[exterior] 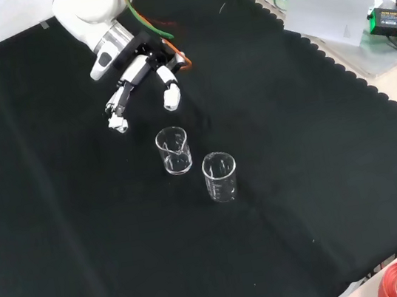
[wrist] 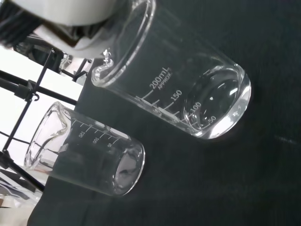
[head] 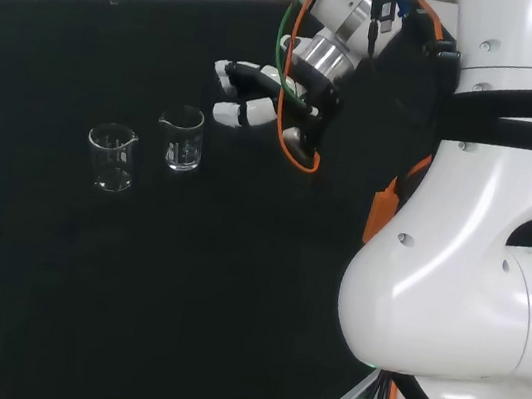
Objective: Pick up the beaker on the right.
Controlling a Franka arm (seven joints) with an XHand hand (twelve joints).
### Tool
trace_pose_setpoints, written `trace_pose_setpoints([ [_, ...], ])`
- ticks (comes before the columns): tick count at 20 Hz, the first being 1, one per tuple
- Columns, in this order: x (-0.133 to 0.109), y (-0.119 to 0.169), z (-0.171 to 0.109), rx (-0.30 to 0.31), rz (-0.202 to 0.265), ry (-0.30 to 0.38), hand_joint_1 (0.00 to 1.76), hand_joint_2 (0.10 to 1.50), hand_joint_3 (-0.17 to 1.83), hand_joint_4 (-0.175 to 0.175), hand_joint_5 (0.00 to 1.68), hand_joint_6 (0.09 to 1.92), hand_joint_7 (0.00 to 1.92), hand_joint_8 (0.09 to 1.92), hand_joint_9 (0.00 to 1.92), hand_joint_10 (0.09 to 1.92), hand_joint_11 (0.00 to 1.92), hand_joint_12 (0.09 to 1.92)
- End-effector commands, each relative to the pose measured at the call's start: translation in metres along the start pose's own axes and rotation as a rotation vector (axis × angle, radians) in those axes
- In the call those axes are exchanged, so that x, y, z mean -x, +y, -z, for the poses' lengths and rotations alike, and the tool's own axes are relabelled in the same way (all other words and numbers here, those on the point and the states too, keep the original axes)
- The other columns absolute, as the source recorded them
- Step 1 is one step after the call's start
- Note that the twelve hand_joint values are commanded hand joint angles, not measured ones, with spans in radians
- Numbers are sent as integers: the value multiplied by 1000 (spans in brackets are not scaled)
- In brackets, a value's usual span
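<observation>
- Head view: two clear glass beakers stand upright on the black cloth (head: 50,287), side by side and a little apart, well in from every edge of the cloth.
- The right beaker (head: 183,139) in this view stands just beside the hand (head: 252,96), which hovers to its right and slightly farther back, not touching it.
- The left beaker (head: 113,157) stands on the far side of the right beaker from the hand.
- The hand's fingers (head: 242,112) are spread and only slightly bent, pointing left toward the right beaker; they hold nothing.
- Front view: the hand (exterior: 143,71) comes in from the cloth's top edge with fingers pointing down at the nearer beaker (exterior: 173,151); a gap of bare cloth (exterior: 62,236) shows between fingertips (exterior: 170,97) and rim.
- The second beaker (exterior: 220,177) stands lower and to the right of it in this view, apart from it.
- Wrist view: both beakers look empty; the closer one (wrist: 178,80) has printed graduation marks, the other (wrist: 84,155) lies beyond it, and a blurred white part of the hand (wrist: 66,14) shows near its rim.
</observation>
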State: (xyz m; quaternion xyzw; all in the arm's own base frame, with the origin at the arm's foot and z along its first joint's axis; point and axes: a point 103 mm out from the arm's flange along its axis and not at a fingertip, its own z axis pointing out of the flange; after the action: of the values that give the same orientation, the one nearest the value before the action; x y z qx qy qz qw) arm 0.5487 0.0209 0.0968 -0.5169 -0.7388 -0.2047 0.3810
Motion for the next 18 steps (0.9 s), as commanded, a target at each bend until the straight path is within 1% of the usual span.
trace_pose_setpoints([
  [1,5,7,-8,-2,17,36,924,454,705,-74,271,87,255,668,278,687,0,1159],
  [9,7,10,-15,6,26,45,941,450,715,-66,264,87,187,637,233,667,0,1101],
  [13,11,12,-25,-3,19,45,973,444,718,-64,268,87,186,635,231,667,0,1095],
  [18,12,13,-33,-12,25,42,982,436,733,-61,256,87,173,626,224,666,0,1083],
])
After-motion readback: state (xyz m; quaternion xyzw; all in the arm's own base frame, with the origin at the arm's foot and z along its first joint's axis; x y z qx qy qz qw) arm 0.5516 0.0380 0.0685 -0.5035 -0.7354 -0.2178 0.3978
